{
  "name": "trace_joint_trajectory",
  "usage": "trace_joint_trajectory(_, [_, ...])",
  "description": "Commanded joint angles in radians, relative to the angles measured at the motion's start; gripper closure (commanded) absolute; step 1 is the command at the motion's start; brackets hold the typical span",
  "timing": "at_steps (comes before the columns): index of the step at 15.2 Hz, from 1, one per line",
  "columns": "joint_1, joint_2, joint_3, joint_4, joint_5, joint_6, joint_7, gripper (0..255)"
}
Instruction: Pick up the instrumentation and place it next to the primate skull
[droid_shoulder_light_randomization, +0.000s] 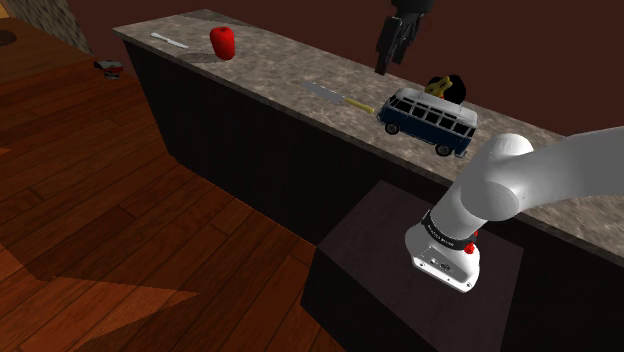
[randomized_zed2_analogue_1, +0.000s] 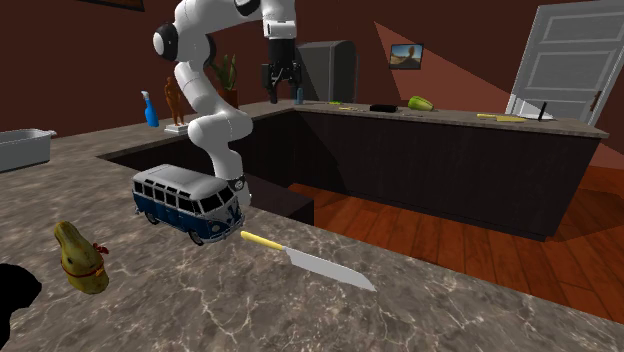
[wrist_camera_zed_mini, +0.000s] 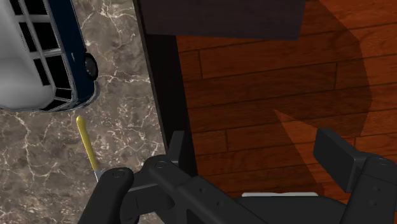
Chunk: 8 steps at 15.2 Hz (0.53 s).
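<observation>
A yellow, gourd-shaped object with a red band (randomized_zed2_analogue_1: 80, 258) lies on the marble counter (randomized_zed2_analogue_1: 420, 320), behind a blue-and-white toy bus (randomized_zed2_analogue_1: 190, 203). In the shoulder view the yellow object (droid_shoulder_light_randomization: 437, 87) sits against a black rounded shape (droid_shoulder_light_randomization: 455, 88) beyond the bus (droid_shoulder_light_randomization: 430, 120). That black shape (randomized_zed2_analogue_1: 15, 292) is too dark to identify. My gripper (droid_shoulder_light_randomization: 383, 62) hangs high above the counter's edge, open and holding nothing. It also appears in the second exterior view (randomized_zed2_analogue_1: 280, 97). In the wrist view the gripper (wrist_camera_zed_mini: 257, 159) looks down on wood floor, with the bus (wrist_camera_zed_mini: 38, 57) off to one side.
A knife with a yellow handle (droid_shoulder_light_randomization: 335, 97) lies on the counter beside the bus. A red pepper-like object (droid_shoulder_light_randomization: 223, 42) and a white utensil (droid_shoulder_light_randomization: 168, 40) sit at the far end. The dark stand (droid_shoulder_light_randomization: 400, 270) is below the counter front. A grey tray (randomized_zed2_analogue_1: 20, 148) and a blue spray bottle (randomized_zed2_analogue_1: 150, 108) stand further off.
</observation>
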Motion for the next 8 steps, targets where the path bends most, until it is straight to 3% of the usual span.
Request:
trace_joint_trajectory(1, [0.000, 0.000, 0.000, 0.000, 0.000, 0.000, 0.000, 0])
trace_joint_trajectory(8, [-0.028, 0.134, -0.088, -0.051, -0.061, 0.189, -0.120, 0])
